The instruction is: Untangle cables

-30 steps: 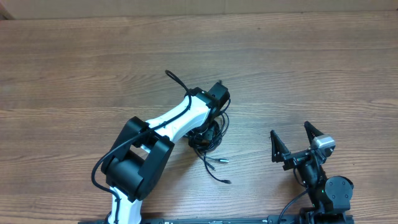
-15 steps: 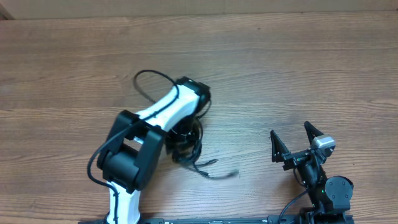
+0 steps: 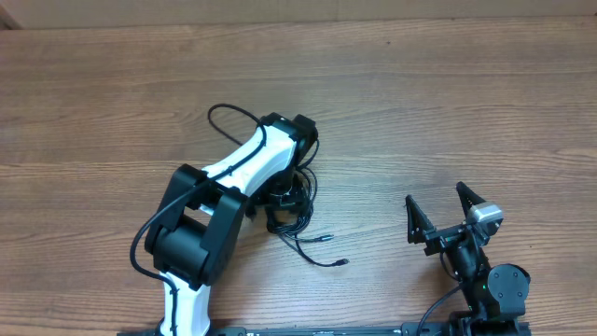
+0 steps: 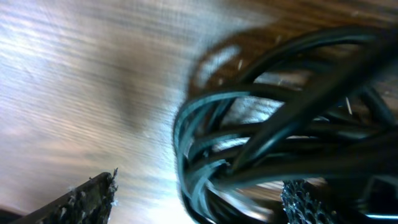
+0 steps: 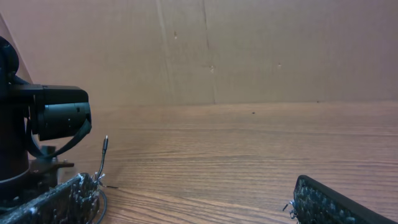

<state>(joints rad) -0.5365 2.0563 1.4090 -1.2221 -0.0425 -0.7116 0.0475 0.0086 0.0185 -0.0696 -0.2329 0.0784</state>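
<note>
The cables (image 3: 297,213) lie as a tangled black bundle on the wooden table, just under my left arm's wrist. Two loose ends with small plugs trail toward the front right (image 3: 341,263). My left gripper (image 3: 285,198) points down onto the bundle. In the left wrist view several loops of the cables (image 4: 267,143) fill the right half, blurred. The left gripper (image 4: 196,202) is open, with the loops lying between the fingers, close to the right fingertip (image 4: 305,202). My right gripper (image 3: 436,196) stands open and empty at the front right, well apart from the cables, and the right wrist view shows only table between the gripper's (image 5: 189,199) fingers.
The left arm's own thicker black wire (image 3: 229,117) arches out to the left of the wrist. The left arm (image 5: 53,115) shows at the left edge of the right wrist view. A cardboard wall (image 5: 249,50) runs along the table's far side.
The left wrist swung left, dragging the bundle with it, then eased back a little. The left gripper has gone from shut to open, letting go of the cables. The right arm has not moved.
</note>
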